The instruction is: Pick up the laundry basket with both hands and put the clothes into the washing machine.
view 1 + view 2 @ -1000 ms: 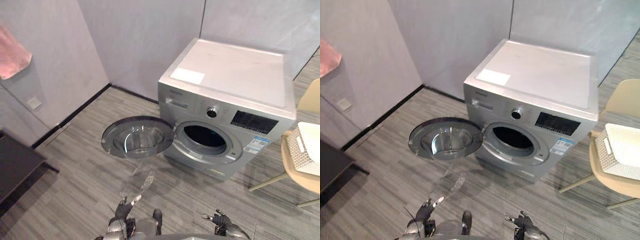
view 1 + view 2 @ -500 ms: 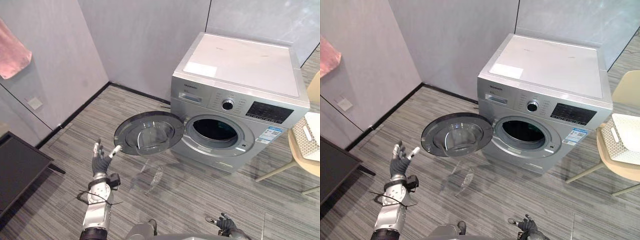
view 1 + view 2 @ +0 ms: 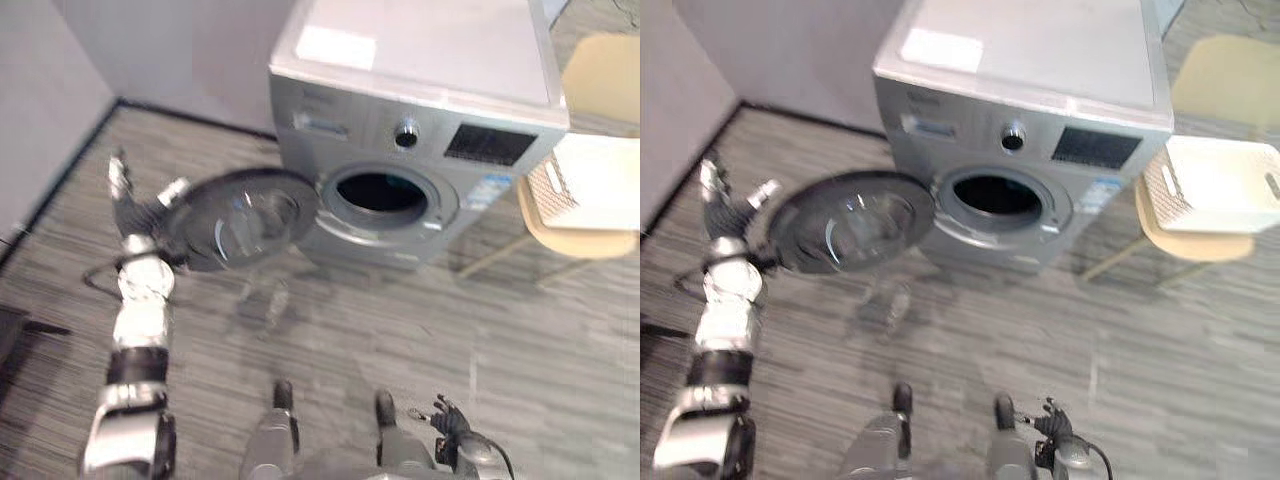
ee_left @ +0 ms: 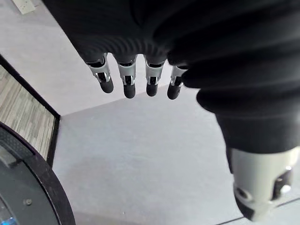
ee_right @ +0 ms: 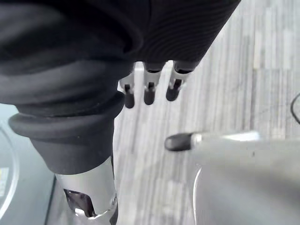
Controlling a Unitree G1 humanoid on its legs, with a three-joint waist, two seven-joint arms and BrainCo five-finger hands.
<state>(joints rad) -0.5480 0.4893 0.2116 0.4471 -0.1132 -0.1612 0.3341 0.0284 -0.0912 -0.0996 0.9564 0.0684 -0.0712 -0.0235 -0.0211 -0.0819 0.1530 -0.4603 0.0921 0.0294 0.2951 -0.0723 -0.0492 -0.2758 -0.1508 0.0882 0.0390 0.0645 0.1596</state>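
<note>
Fingers of left hand (image 3: 133,213) and right hand (image 3: 451,419) spread open; one basket (image 3: 1220,185) on one chair (image 3: 1218,92) beside one washing machine (image 3: 1040,60).

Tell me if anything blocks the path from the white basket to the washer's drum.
Nothing visible does. The white perforated laundry basket sits on a beige chair beside the silver washing machine; its round door hangs open leftward.

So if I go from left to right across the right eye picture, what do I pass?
The robot's left hand → the round door, swung open → the washing machine → the white laundry basket.
</note>
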